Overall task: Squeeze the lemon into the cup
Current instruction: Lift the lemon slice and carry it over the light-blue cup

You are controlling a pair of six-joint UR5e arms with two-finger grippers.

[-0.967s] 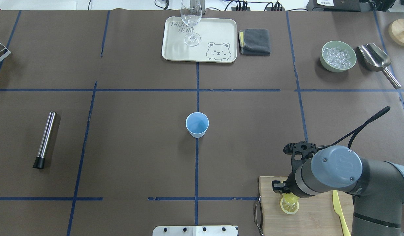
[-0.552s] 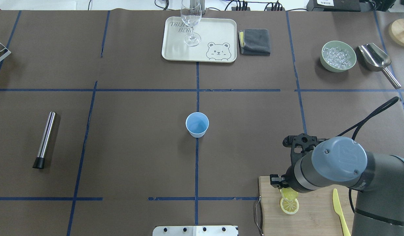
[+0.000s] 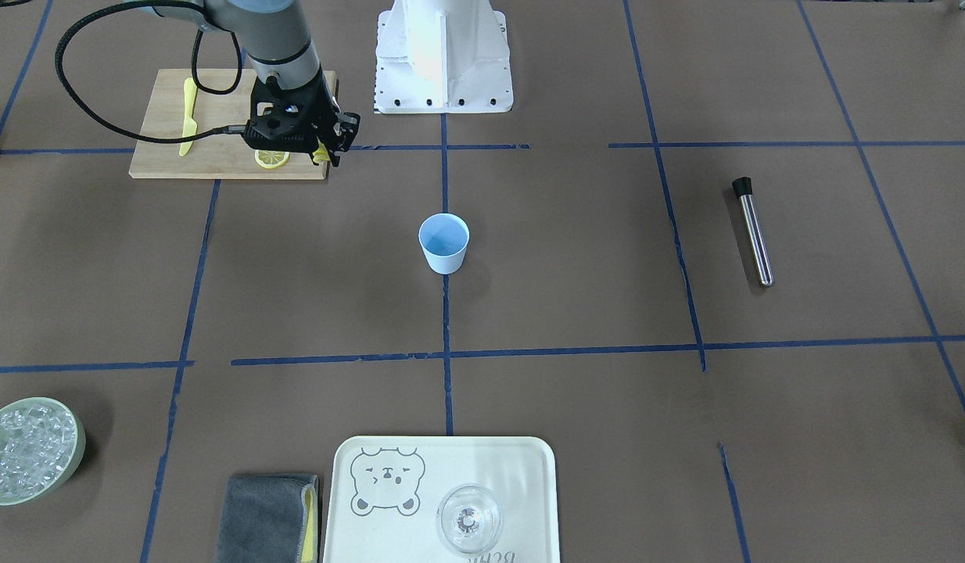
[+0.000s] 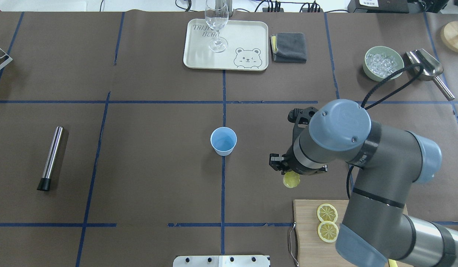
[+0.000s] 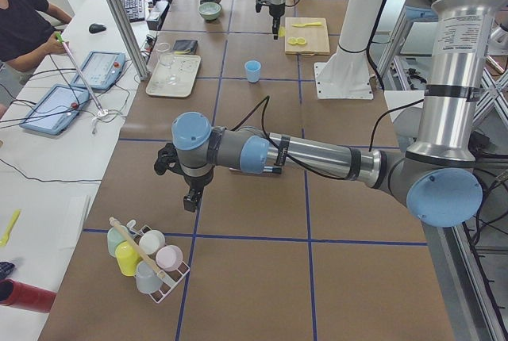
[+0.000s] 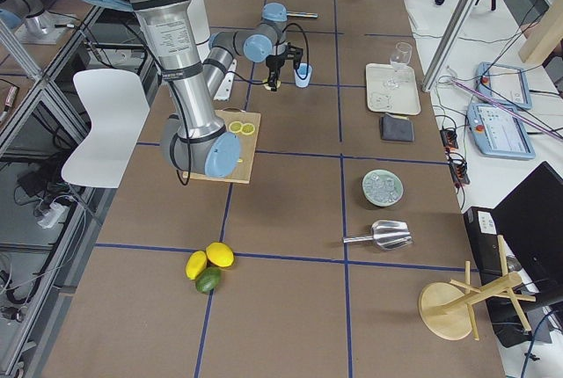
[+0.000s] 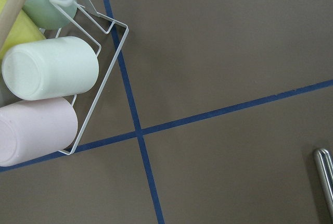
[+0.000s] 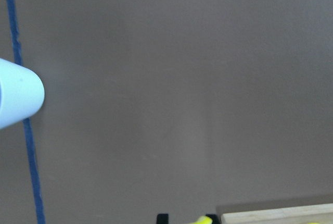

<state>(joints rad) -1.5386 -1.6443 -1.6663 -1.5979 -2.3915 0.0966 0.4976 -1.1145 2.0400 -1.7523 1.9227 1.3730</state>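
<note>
Carry the lemon (image 4: 291, 180), pinched in the narrow right end effector (image 4: 290, 175), across the surface (image 4: 140, 167) toward the robot's left, to the cup (image 4: 223, 140). Hangs in the air between the board (image 4: 307, 237) and the cup, apart from both, to the cup's right and nearer the robot. Stop with the slice squarely over the open mouth, not over the rim, and come low enough that drops cannot miss. Avoid brushing the cup: light by the look of it, no handle, likely to tip or slide at a nudge. Hold the slice edge-down so juice runs off the lowest point, then tighten slowly; too sudden a press may tear so thin a slice or shoot it out sideways. Leave the spare slices (image 4: 327, 213) on the board alone. Cannot tell the state of the left end effector (image 5: 193, 198), seen only from the side, near the mug rack (image 5: 147, 266) and far from the work.
</note>
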